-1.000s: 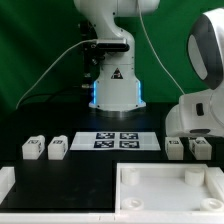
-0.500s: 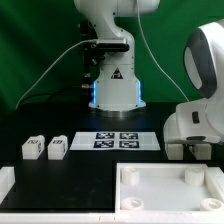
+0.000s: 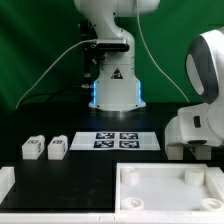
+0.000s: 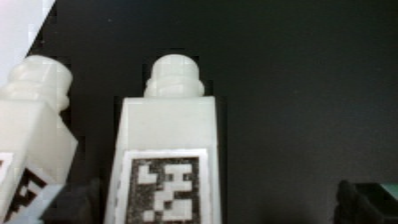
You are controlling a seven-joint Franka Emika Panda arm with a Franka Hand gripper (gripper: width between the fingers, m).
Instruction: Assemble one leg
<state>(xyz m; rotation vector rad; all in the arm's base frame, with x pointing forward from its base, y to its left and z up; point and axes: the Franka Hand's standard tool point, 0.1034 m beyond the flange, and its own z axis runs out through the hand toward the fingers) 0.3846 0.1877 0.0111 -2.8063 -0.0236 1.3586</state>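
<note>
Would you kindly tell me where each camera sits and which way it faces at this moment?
Exterior view: off the arm, facing the robot's base across the black table; base and arm show.
Wrist view: on the wrist, aimed down at a leg with another beside it; the open hand shows its fingertips.
Shared: the black table and the two legs under the hand are in both.

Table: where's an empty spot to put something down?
Bare black table lies in front of the two legs, between the white corner piece and the big white tabletop. More is behind those legs, beside the robot base. The exterior view's right is crowded: the hand hangs over two more legs.
</note>
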